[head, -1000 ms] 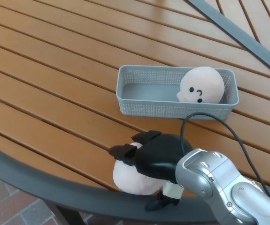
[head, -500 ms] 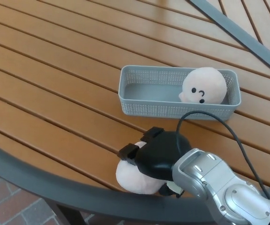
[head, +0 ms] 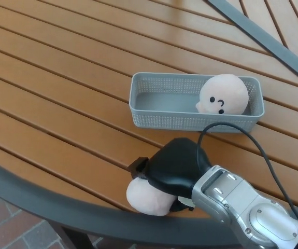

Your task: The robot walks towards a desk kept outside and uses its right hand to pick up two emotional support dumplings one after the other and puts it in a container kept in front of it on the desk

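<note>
A grey mesh container (head: 154, 115) stands on the wooden slat desk (head: 60, 83). One pale pink dumpling plush (head: 223, 94) with a small black face lies in the container's right end. A second pink dumpling (head: 144, 199) sits near the desk's front rim. My right hand (head: 172, 168) covers it from above, its black fingers curled down around the plush and shut on it. Only the dumpling's lower left part shows under the hand. My left hand is out of sight.
The desk's dark grey metal rim (head: 29, 194) curves along the front edge just below the grasped dumpling. A grey metal strip (head: 263, 36) crosses the desk at the far right. A black cable (head: 252, 145) loops from my right wrist.
My right hand's fingers, spread over the near dumpling a second ago, have closed down around it. The hand has shifted slightly up in my view.
</note>
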